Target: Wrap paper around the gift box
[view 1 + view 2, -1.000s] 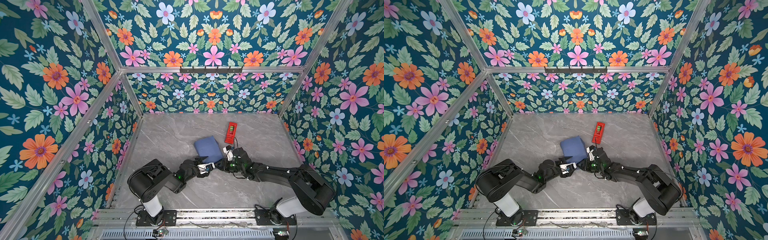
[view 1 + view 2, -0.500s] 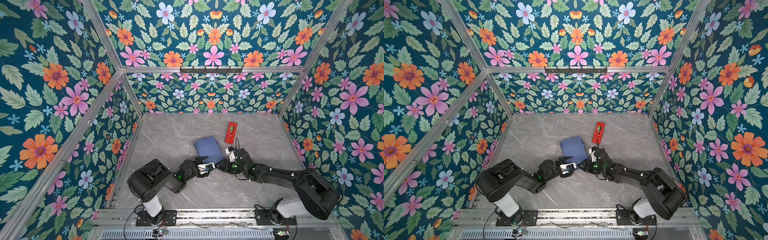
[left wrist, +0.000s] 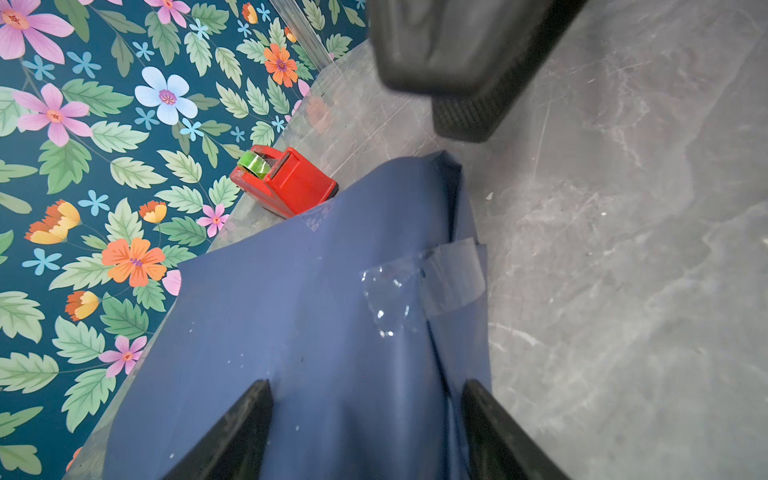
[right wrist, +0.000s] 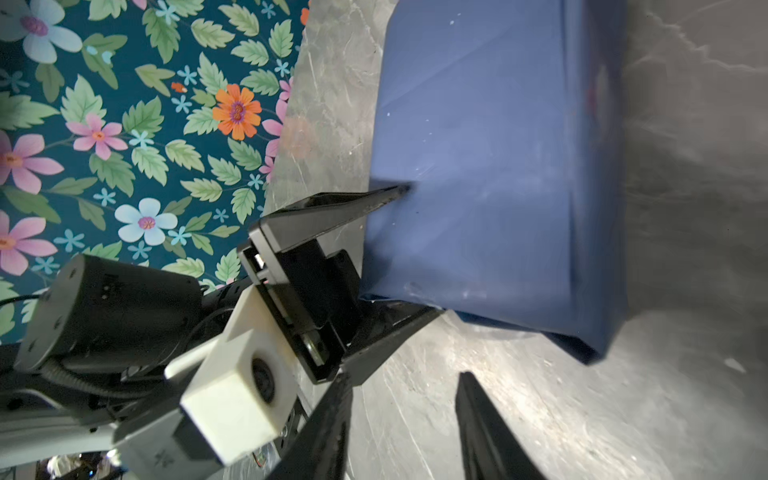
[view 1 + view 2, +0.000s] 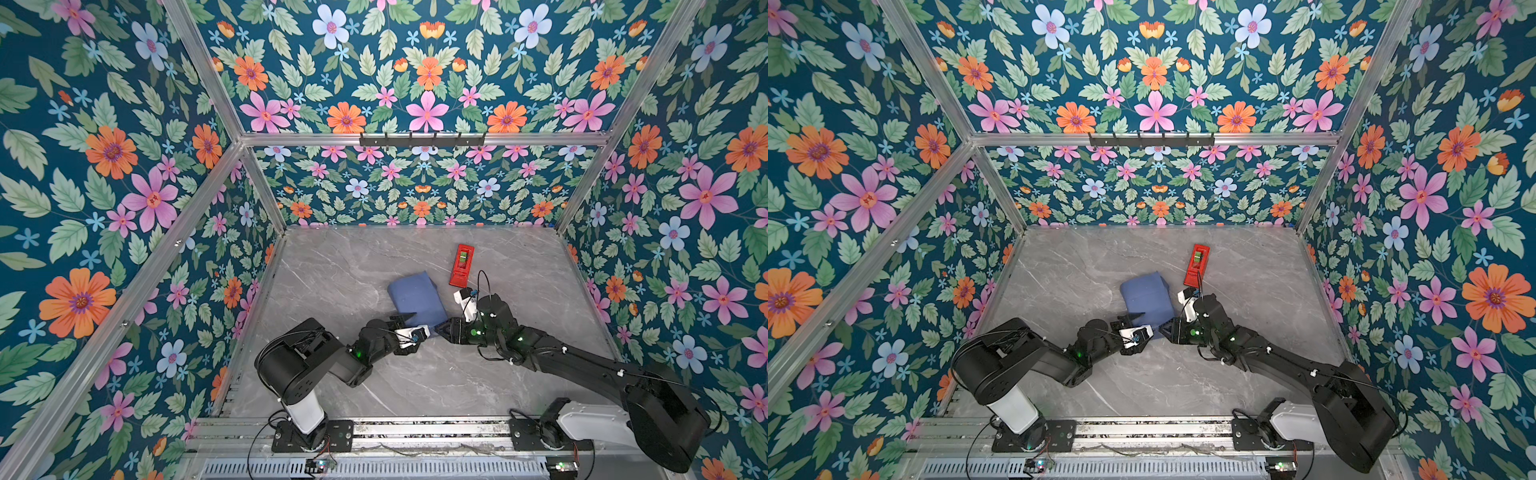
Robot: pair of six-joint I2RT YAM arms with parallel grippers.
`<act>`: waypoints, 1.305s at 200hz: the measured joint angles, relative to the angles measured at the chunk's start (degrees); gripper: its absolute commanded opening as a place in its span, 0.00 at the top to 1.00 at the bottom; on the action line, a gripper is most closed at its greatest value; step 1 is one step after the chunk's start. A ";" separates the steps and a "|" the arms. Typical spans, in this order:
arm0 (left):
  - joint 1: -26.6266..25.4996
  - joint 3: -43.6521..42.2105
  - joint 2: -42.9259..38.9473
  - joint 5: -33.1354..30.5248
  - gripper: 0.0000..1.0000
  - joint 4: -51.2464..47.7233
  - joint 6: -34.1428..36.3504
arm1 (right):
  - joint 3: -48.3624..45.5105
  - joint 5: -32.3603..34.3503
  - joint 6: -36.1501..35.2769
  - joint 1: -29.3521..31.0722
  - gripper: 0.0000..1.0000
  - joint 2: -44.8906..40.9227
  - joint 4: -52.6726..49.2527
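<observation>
The slate-blue paper (image 5: pixel 415 299) (image 5: pixel 1148 299) is folded round the gift box, which it hides completely. A strip of clear tape (image 3: pixel 436 282) bridges a seam on one face. My left gripper (image 5: pixel 415 326) (image 3: pixel 365 386) is shut on the near end of this parcel. One finger (image 4: pixel 374 199) presses into a face and the other runs under the lower edge. My right gripper (image 5: pixel 436 328) (image 4: pixel 404 378) is open at the parcel's near right corner, with only bare table between its fingers.
A red tape dispenser (image 5: pixel 461 266) (image 5: pixel 1197 266) (image 3: pixel 286 178) with a green roll lies just beyond the parcel, towards the back right. Grey marble tabletop (image 5: pixel 353 270) lies to the left and behind. Floral walls enclose three sides. Both arms meet low near the front middle.
The right arm has shifted a little, and its gripper now sits a little farther from the parcel's near right corner. The left arm and the parcel have not moved.
</observation>
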 measured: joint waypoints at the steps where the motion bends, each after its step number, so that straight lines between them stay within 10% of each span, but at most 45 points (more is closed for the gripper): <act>1: 0.00 0.00 0.00 0.00 0.27 0.00 0.00 | 0.07 -0.13 -0.07 0.00 0.73 0.20 0.09; 38: -0.02 0.00 0.00 0.02 0.27 0.00 0.00 | 2.12 -3.15 -0.07 0.02 0.86 5.22 2.95; 261: 0.00 0.02 -0.02 0.17 0.27 -0.11 -0.02 | 9.14 -0.37 3.65 -3.04 0.93 14.71 0.02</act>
